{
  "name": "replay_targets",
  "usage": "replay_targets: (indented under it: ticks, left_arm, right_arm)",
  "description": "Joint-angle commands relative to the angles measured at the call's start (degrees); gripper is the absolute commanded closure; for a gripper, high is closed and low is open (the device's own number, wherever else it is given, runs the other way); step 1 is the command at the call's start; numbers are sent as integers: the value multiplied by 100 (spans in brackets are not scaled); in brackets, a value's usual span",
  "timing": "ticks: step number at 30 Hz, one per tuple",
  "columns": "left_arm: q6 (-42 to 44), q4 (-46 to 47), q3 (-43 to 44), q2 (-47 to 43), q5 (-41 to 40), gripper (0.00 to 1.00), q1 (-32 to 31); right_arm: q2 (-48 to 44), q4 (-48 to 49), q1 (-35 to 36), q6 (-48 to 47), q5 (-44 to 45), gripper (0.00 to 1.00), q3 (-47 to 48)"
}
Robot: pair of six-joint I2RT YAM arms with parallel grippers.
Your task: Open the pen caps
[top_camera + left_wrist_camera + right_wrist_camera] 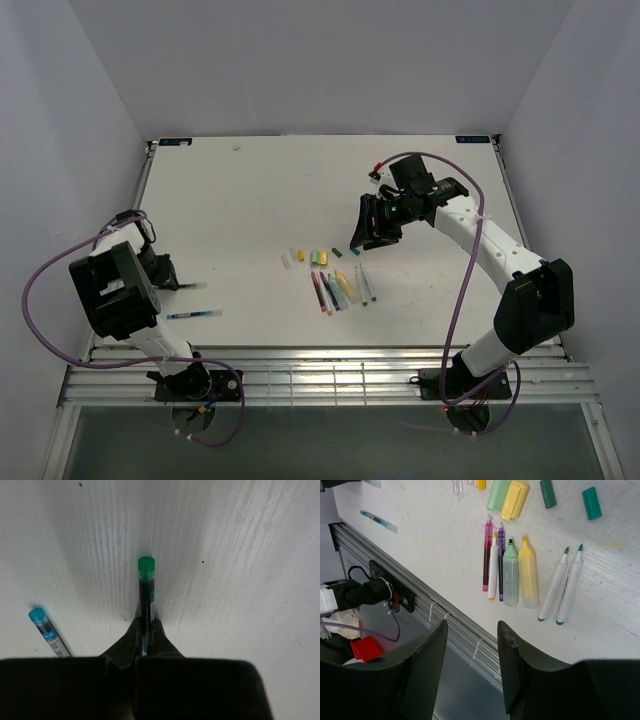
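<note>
Holding: the left gripper [146, 626] is clenched on a green-ended pen [146, 597], its fingers pinched around the barrel. In the left wrist view the pen juts toward 12 o'clock.
Pen end: a green end piece [146, 565] sits on the pen's far tip, over the table [250, 190]. Whether it is a cap or a plug I cannot tell.
Neighbour pen: a blue-ended pen [47, 632] lies flat on the table at 8 o'clock of the held one, apart from it.
Right arm: the right gripper [472, 665] hangs released, jaws part open with nothing between them. From above it is at 2 o'clock of the loose caps.
Loose caps: a pale green cap [498, 494] and a yellow cap [515, 499] lie touching, side by side. A dark teal cap [548, 492] and a green cap [591, 503] lie at their 3 o'clock, each apart.
Uncapped row: at 6 o'clock of the caps lie a pink pen [487, 555], a purple pen [501, 562], a green highlighter [510, 572], a yellow highlighter [528, 572] and three white pens [553, 585]. Their bare tips point toward 12 o'clock.
</note>
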Motion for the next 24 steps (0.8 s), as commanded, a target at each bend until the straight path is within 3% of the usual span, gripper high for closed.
replay_targets:
  ticks: [1,6,9,10,13,16,18,20,24]
  left_arm:
    - [211,97,91,-457,664,100,-79]
    - [456,500,197,-1276,2044,100,-379]
    - [553,861,441,-1409,3405,100,-677]
    - [963,783,652,-1313,3905,100,-1000]
    - [1920,-416,2100,-777,3709,100,-1895]
    - [2118,-511,2613,-1056,3137,100,-2408]
    - [2214,-125,2430,-1442,3389,100,-2618]
    - [2268,823,1799,-2171,3802,100,-2699]
    - [2329,2055,919,-3130,4830,100,-2805]
  right_arm:
    - [-227,-22,-37,-117,20,49,221]
    - [160,-364,-11,-354,-340,49,783]
    - [274,-514,42,-468,-490,49,1214]
    - [283,-514,94,-468,-542,49,1372]
    - [493,-707,269,-416,-963,49,1767]
    - [679,-892,498,-188,-1403,50,2005]
    - [600,-517,569,84,-1921,50,1937]
    - [408,-25,622,803,-2482,50,1587]
    - [213,689,666,1517,-2757,50,1417]
